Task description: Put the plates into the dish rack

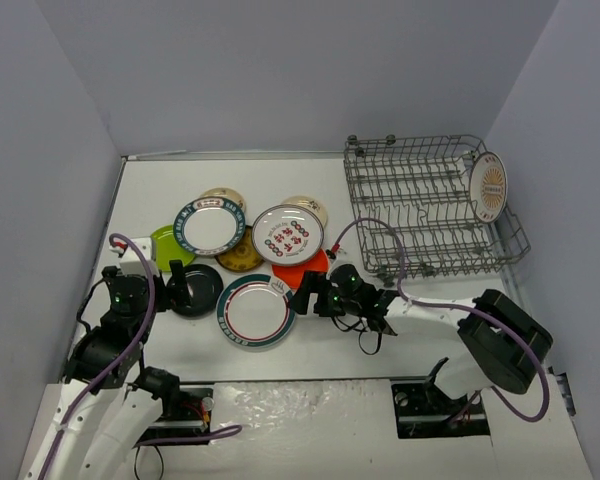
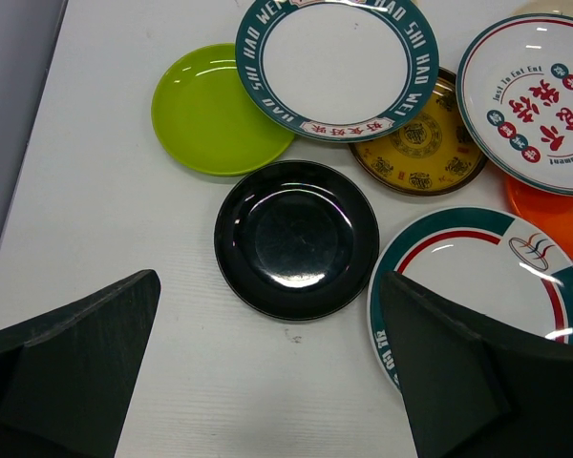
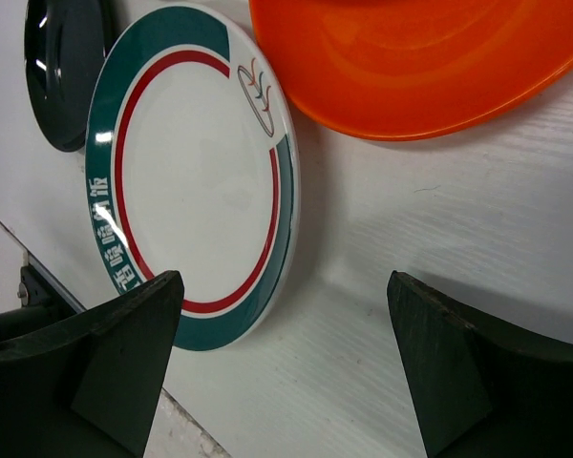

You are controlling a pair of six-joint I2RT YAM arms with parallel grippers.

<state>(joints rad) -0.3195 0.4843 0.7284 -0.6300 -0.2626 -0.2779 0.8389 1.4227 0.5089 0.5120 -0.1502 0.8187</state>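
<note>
Left pincer (image 2: 269, 281) is open wide and holds nothing. I see its two dark fingers (image 2: 72, 367) well above the white table (image 2: 105, 239). Right in front of it, in line with the gap between the finger tips, lies the black plate (image 2: 296, 239), flat on the table. Past the black plate and a bit to the left is the lime-green plate (image 2: 215, 110). Straight past it is the green-rim plate (image 2: 336, 62), which lies partly on top of the lime-green plate and of the brown plate (image 2: 420, 148). Close to the pincer's right finger is the green and red plate (image 2: 468, 277), just beside the black one. I cannot tell if those two touch.

My right pincer (image 3: 285, 277) is open wide too, with nothing in it. Bare table and part of the green and red plate show between its fingers. The green and red plate lies in front of one finger. The orange plate (image 3: 420, 57) lies farther ahead, on the other finger's side, and part of it is under the red-rim plate (image 1: 287, 235).

The dish rack (image 1: 420, 205) stands close by, past and to the right of the right pincer. One white plate (image 1: 487, 186) stands on its edge at the rack's far end. The cream plates (image 1: 223, 197) peek out farthest from both pincers.
</note>
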